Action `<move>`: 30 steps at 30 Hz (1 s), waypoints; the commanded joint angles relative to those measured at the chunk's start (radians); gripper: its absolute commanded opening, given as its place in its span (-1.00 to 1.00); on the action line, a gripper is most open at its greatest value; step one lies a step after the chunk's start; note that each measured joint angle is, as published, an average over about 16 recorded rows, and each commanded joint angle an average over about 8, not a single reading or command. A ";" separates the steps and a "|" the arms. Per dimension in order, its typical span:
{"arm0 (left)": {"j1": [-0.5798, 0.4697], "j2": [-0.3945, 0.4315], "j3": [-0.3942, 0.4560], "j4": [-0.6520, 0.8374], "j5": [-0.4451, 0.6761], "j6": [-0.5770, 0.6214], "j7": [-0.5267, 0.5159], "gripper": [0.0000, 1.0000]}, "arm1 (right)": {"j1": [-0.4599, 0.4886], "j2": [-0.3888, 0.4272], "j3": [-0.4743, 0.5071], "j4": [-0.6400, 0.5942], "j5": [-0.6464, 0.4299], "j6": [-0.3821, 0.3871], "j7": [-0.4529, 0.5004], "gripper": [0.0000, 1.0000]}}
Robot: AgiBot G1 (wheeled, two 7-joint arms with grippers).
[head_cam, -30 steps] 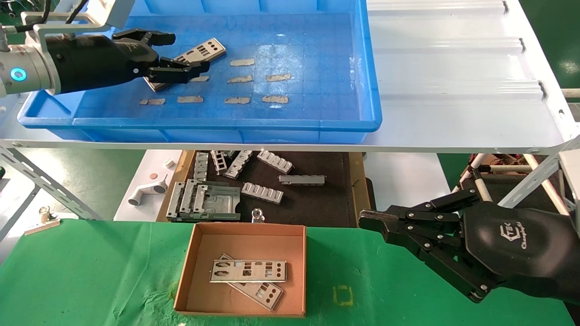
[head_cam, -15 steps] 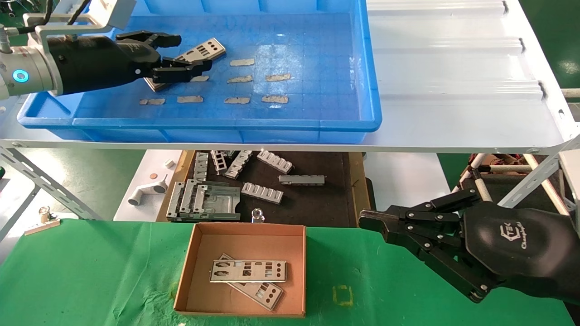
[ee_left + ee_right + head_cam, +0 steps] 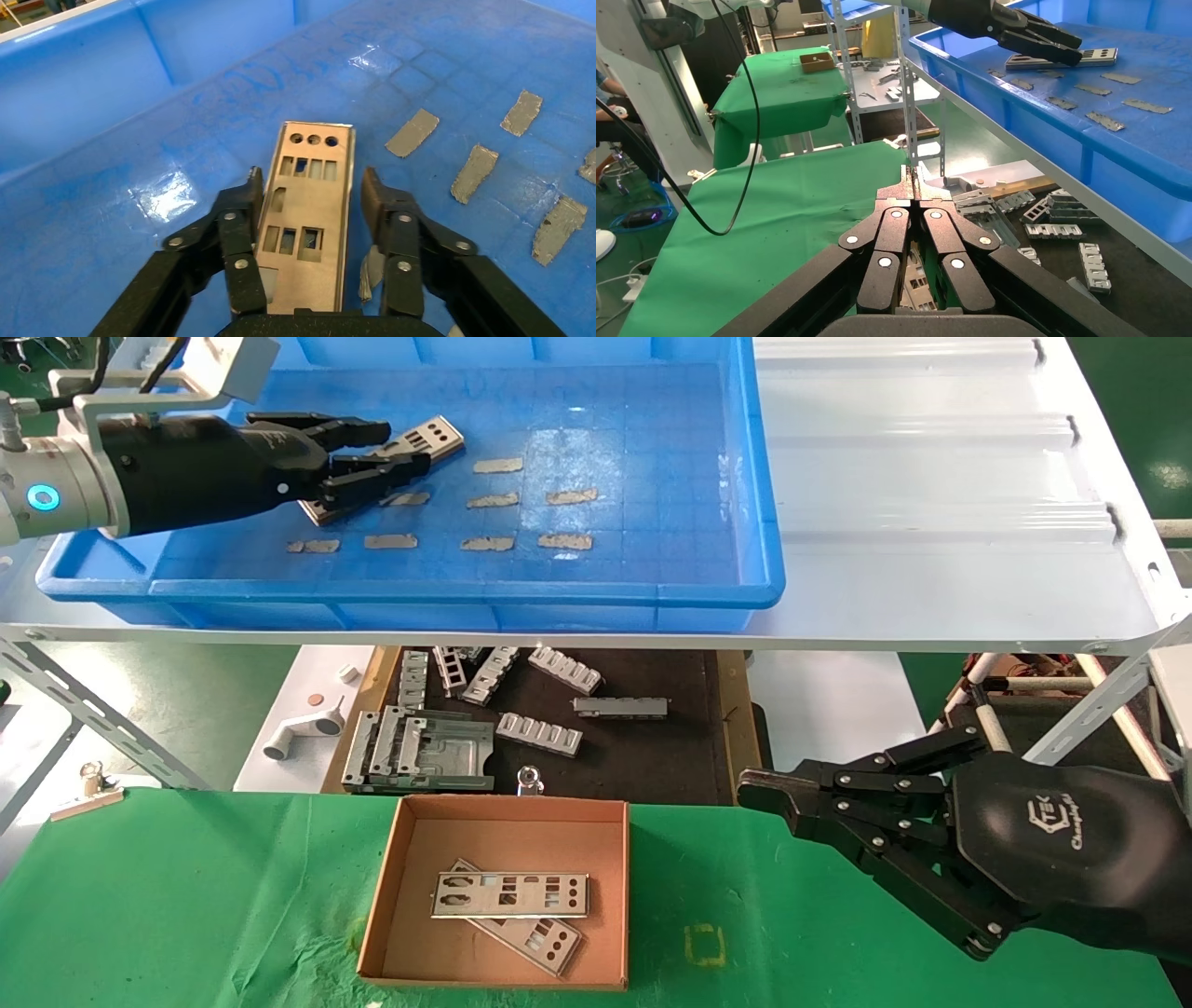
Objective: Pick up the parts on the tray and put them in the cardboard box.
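— Left claw (image 3: pixel 309 193) over the tray (image 3: pixel 652 589), left part, about midway front to back; fingers spread narrowly, one each side of the plate (image 3: pixel 309 210), not yet closed.
— Plate's long axis?
— In line with the claw, far end pointing away, flat on top of another plate.
— Right claw (image 3: pixel 759 794)?
— Pinched closed, empty, parked beside the cardboard box (image 3: pixel 400 859); much farther off.

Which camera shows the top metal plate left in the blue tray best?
The left wrist view: the plate fills the middle, cutouts plain, between the open left pincer. The head view shows it small and partly hidden by that pincer. The right wrist view shows it small too, cutouts visible, partly hidden by that pincer.
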 commanded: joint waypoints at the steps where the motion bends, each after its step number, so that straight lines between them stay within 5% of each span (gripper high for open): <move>1: 0.000 0.000 0.000 0.002 0.000 0.000 0.001 -1.00 | 0.000 0.000 0.000 0.000 0.000 0.000 0.000 -1.00; 20: -0.031 -0.020 -0.014 -0.015 -0.020 0.046 0.021 -1.00 | 0.000 0.000 0.000 0.000 0.000 0.000 0.000 -1.00; 30: -0.079 -0.082 -0.018 -0.094 -0.039 0.366 0.081 -1.00 | 0.000 0.000 0.000 0.000 0.000 0.000 0.000 -1.00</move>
